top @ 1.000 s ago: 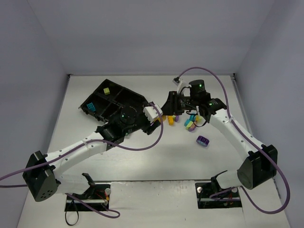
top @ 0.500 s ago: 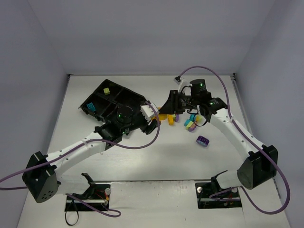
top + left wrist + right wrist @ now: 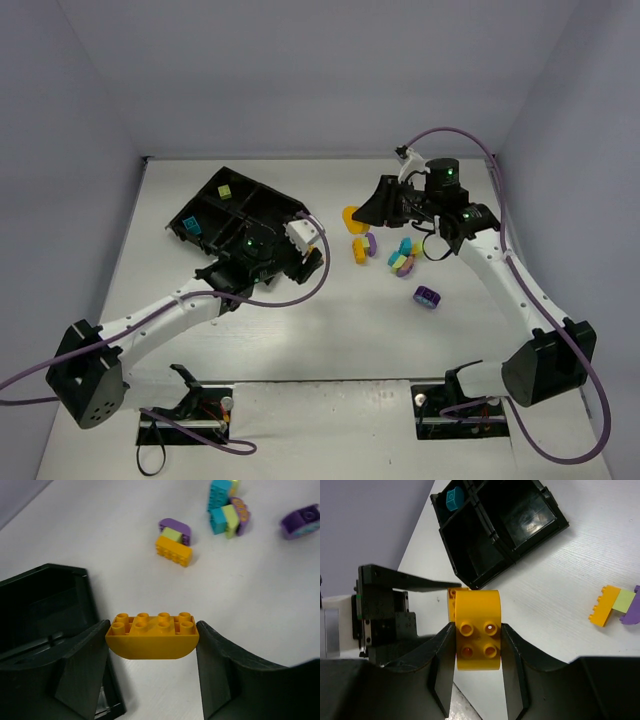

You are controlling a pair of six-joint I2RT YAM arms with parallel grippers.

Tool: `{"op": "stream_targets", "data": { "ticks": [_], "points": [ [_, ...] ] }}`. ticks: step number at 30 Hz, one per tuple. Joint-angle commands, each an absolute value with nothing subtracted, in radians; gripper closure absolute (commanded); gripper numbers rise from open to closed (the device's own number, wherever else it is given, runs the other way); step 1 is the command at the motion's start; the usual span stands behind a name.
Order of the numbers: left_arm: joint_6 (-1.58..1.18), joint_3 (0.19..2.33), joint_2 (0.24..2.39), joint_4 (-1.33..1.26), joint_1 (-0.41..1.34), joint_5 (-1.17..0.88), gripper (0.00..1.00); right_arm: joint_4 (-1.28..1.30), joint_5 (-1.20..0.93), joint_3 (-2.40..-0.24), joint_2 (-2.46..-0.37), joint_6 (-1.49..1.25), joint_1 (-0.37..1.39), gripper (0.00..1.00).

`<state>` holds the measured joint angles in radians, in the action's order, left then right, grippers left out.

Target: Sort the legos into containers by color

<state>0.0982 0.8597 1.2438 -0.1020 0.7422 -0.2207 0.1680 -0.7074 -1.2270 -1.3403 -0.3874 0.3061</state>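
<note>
Mid-sort: left pincer [image 3: 152, 632] clamps an orange brick [image 3: 150, 647] beside the tray [image 3: 265, 190], right pincer [image 3: 477, 652] clamps a second orange brick [image 3: 477, 607]; next, both likely need one free compartment.

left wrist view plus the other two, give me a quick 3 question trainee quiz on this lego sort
1. True or false: the left gripper is empty.
2. The right gripper has a lego that is: A purple, B orange, C teal.
3. Fill in: in the right wrist view, the lone brick in the tray is ____.
Key: 1 false, it holds an orange brick; 2 B; 3 teal.
</note>
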Motion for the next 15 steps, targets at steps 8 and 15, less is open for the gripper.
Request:
{"op": "stream_targets", "data": {
  "ticks": [8,15],
  "points": [
    [0.038,1.136,1.423,-0.098,0.537,-0.029,0.76,0.103,-0.623,-1.203,-1.284,-0.361,0.29,1.0],
    [0.022,1.322,1.632,-0.002,0.442,0.029,0.74,0.103,-0.569,-1.189,-1.278,-0.353,0.29,1.0]
  ]
}}
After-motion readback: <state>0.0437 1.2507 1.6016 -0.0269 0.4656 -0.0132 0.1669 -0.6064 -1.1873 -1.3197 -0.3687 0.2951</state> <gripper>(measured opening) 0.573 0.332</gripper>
